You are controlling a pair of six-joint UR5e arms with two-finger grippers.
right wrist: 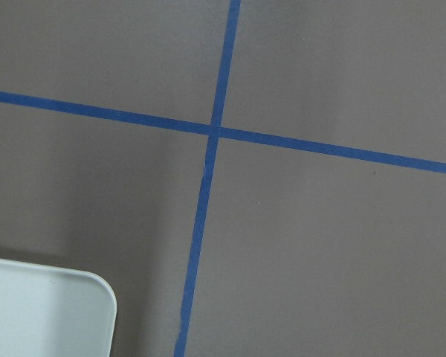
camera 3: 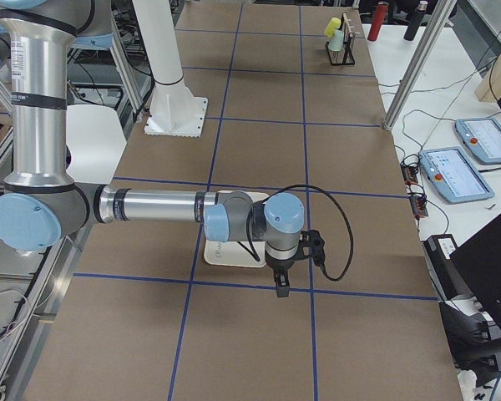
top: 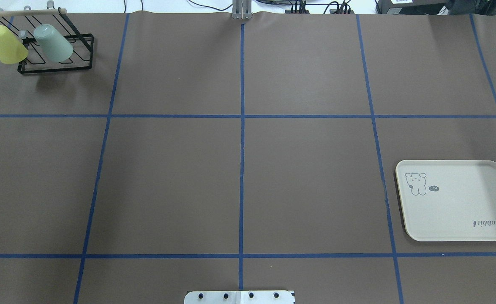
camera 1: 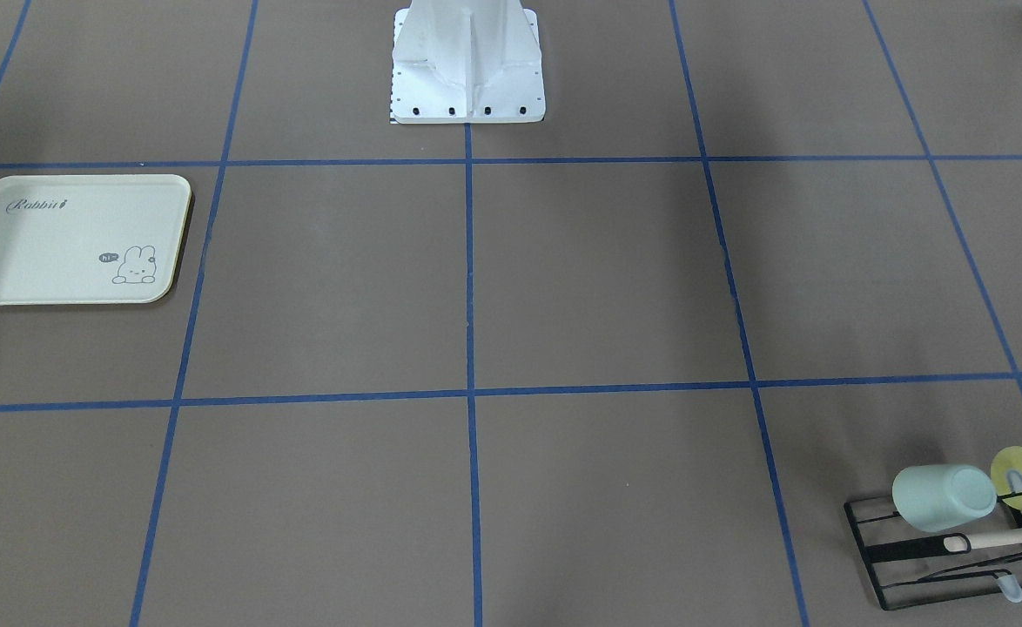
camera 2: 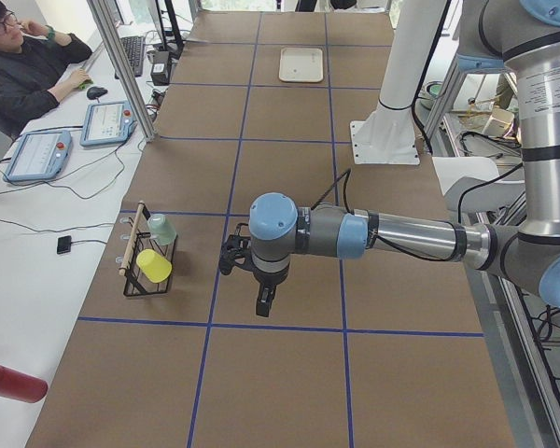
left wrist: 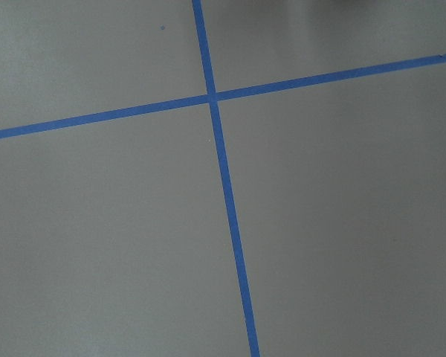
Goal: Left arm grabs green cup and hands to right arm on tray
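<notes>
Green cup (top: 53, 42) hangs tilted, base up, on the black wire rack (top: 58, 70), just beside the yellow cup (top: 5, 44). We find the tray (top: 455, 211) well apart from the rack, toward the opposite end of the worktop (top: 307, 181). The left arm (camera 2: 392, 233) hangs near the rack, the right arm (camera 3: 159, 205) far from it. We cannot tell how either arm's jaws stand.

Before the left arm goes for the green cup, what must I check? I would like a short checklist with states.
1. The green cup sits on the black rack, nothing covering it: ok.
2. The yellow cup is apart from it: ok, though close.
3. The tray is bare: ok.
4. Jaws of the left arm open: cannot tell.
5. The table between left arm and rack is free: ok.
</notes>
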